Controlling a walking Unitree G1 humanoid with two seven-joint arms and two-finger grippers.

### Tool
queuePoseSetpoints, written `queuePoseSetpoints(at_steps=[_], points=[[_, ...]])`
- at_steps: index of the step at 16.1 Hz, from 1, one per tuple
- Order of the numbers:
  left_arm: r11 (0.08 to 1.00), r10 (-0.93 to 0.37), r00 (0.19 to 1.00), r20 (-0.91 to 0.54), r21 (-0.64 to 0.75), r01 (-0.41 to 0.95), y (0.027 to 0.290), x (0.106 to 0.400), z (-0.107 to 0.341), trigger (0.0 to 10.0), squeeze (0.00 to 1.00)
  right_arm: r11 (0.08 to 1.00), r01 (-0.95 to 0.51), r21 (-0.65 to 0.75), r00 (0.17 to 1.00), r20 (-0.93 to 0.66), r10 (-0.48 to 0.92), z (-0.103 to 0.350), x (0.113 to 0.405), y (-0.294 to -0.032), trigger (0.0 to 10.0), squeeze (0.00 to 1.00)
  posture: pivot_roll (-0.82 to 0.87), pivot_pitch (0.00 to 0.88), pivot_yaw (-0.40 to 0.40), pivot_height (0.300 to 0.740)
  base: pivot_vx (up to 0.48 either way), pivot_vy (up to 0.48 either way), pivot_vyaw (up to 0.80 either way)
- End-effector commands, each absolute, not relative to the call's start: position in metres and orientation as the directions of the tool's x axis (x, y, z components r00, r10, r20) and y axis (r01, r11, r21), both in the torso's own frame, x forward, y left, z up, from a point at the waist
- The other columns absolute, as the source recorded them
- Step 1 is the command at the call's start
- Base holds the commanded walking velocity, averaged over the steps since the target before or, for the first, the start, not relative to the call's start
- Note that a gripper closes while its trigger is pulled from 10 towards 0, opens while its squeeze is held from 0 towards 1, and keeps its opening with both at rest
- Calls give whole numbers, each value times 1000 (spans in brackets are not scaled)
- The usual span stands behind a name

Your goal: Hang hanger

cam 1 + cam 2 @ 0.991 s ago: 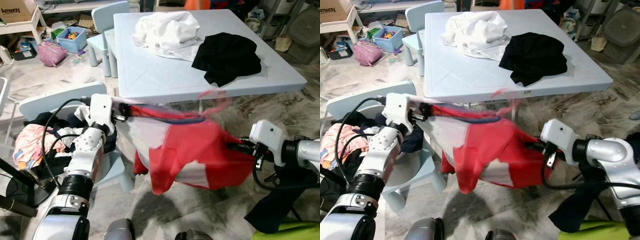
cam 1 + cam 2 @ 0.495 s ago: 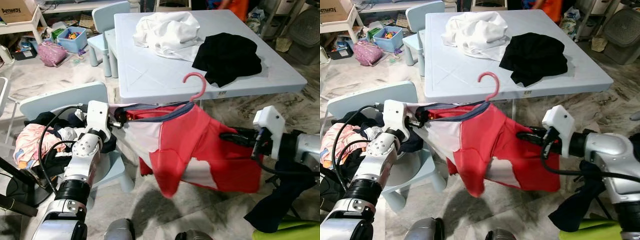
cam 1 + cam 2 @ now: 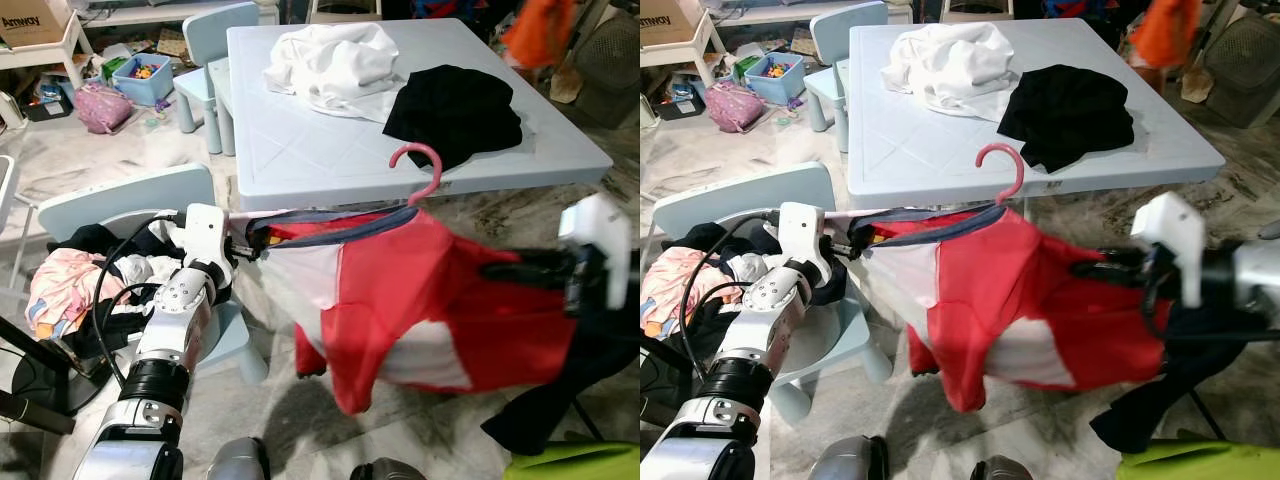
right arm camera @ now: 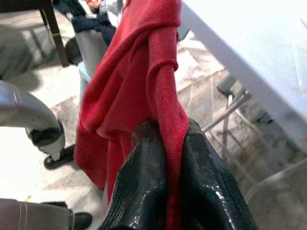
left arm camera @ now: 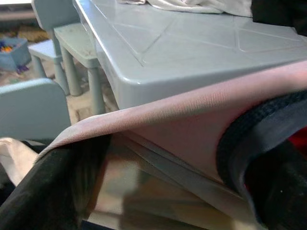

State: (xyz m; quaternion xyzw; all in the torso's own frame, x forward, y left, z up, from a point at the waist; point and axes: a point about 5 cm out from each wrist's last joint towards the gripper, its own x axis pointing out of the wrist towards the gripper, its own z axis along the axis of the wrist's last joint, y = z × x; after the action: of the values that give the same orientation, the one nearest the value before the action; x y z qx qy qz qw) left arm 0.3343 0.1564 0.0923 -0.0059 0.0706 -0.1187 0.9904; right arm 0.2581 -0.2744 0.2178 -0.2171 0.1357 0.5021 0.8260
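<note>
A red and white shirt [image 3: 430, 300] with a navy collar hangs on a pink hanger, whose hook [image 3: 420, 165] stands up in front of the table edge. The shirt is stretched in the air between my two grippers. At the shirt's white shoulder end, my left gripper [image 3: 250, 238] is open at the cloth, its fingers wide apart; pale fabric [image 5: 182, 129] and the navy collar [image 5: 249, 139] drape across it in the left wrist view. My right gripper [image 3: 500, 270] holds the other side, its black fingers [image 4: 144, 172] pinched on a fold of red fabric [image 4: 144, 81].
The pale blue table [image 3: 320, 150] behind the shirt carries a white garment [image 3: 330, 55] and a black garment [image 3: 455, 110]. A small chair [image 3: 120, 200] at my left holds a heap of clothes. Dark cloth [image 3: 560, 400] hangs at lower right. A person in orange [image 3: 535, 30] is at the far right.
My right gripper has risen a little; the hanger hook has moved right. The person in orange has moved right behind the table.
</note>
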Motion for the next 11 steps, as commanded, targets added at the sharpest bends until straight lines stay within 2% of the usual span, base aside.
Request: queuePoseSetpoints(at_steps=[1, 2, 6, 8, 10, 11], points=[[980, -194, 966, -173, -67, 185, 166, 333, 88, 10000, 0, 370, -894, -253, 443, -370, 816, 247, 256, -273, 10000, 0, -77, 68, -6, 740, 0, 0, 0], [977, -211, 958, -195, -75, 200, 162, 332, 85, 10000, 0, 354, -904, -241, 418, -324, 849, 257, 255, -269, 10000, 0, -77, 68, -6, 740, 0, 0, 0], [954, -301, 922, -244, -80, 290, 147, 325, 77, 10000, 0, 407, -882, -239, 450, -167, 877, 276, 264, -271, 10000, 0, -75, 66, -7, 740, 0, 0, 0], [929, -366, 895, -254, -51, 366, 135, 321, 76, 10000, 0, 532, -818, -220, 542, 19, 840, 282, 282, -259, 10000, 0, -74, 66, -7, 740, 0, 0, 0], [895, -433, 865, -254, -10, 445, 124, 317, 76, 10000, 0, 620, -756, -213, 617, 88, 782, 277, 296, -249, 10000, 0, -71, 63, -6, 740, 0, 0, 0], [860, -497, 833, -243, -11, 510, 116, 313, 78, 10000, 153, 656, -724, -215, 650, 105, 752, 269, 305, -240, 10000, 0, -71, 62, -2, 740, 0, 0, 0]])
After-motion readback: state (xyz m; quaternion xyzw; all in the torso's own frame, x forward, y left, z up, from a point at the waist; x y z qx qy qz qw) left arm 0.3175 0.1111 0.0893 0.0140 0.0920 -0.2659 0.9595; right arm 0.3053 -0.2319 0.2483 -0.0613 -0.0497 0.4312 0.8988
